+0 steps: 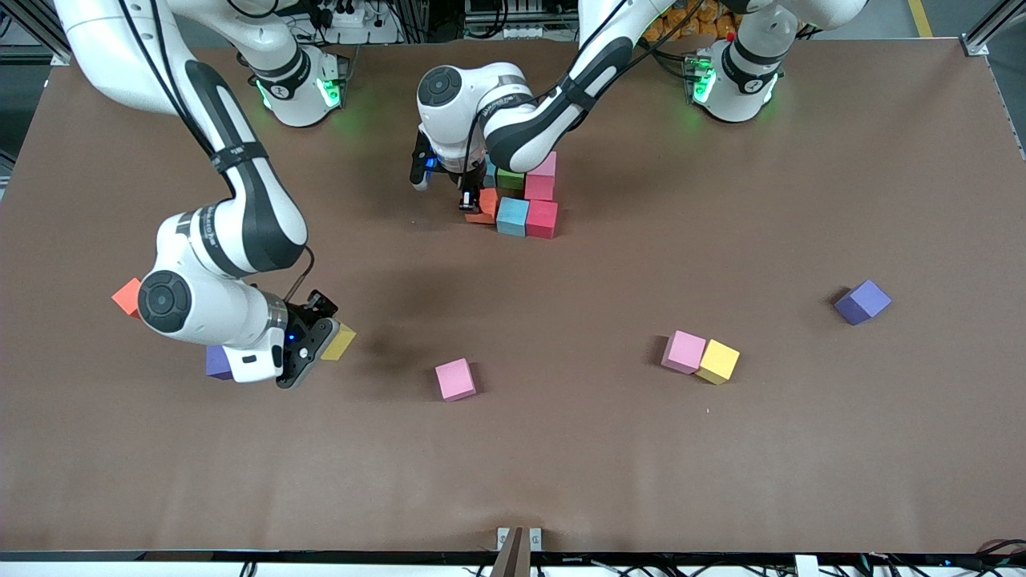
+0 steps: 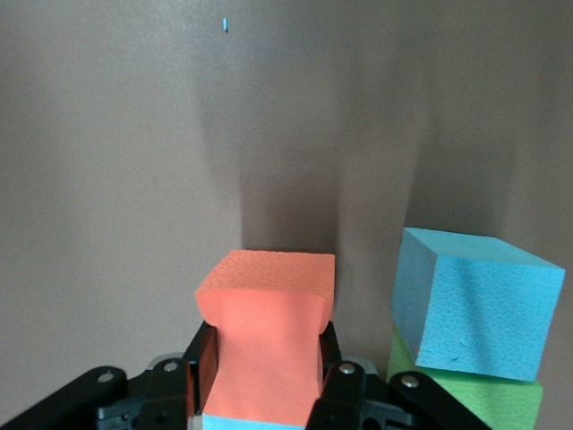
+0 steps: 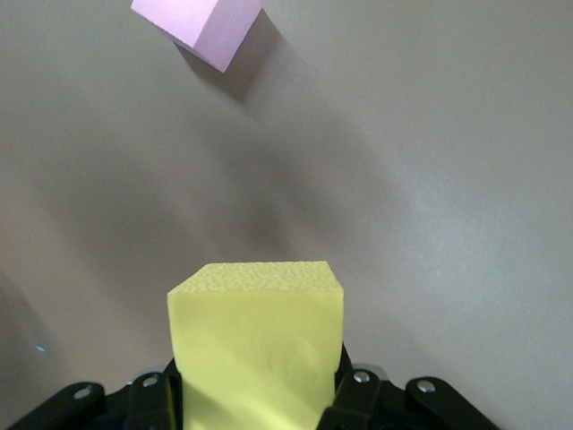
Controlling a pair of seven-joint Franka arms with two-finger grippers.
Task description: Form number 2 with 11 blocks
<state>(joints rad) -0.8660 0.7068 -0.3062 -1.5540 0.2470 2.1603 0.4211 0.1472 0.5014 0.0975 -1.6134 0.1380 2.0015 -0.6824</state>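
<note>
Left hand pinches a grainy, dented orange foam cube; right hand grips a yellow cube.

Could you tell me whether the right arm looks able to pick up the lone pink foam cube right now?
Probably not yet: the right gripper is shut on a yellow foam cube, though the way to the pink foam cube looks free.

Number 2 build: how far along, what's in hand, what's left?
Partly built. The number 2 cluster already holds several touching cubes, pink, green, light blue and red among them. In hand: the left tool is shut on the orange block at the cluster's edge; the right tool is shut on a yellow block. Left: the lone pink block, the pink and yellow pair.
</note>
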